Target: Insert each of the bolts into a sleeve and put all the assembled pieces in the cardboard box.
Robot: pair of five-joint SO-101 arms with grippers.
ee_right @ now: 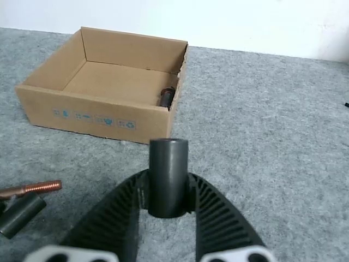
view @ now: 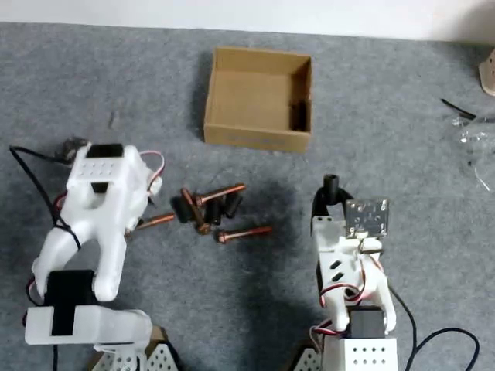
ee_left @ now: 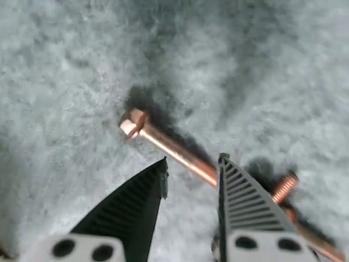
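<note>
Gripping a sleeve, the right jaws are pointing its open mouth upward, while the left jaws are standing open astride a bolt on the tabletop. The left should be closing mid-shank, I judge, leaving the tip free; the box is sitting beyond.

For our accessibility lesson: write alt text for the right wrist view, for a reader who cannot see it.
The right tool grips a dark sleeve over grey carpet. Beyond stands an open cardboard box with one dark piece in a corner; a copper bolt and a loose sleeve lie nearer by.
</note>
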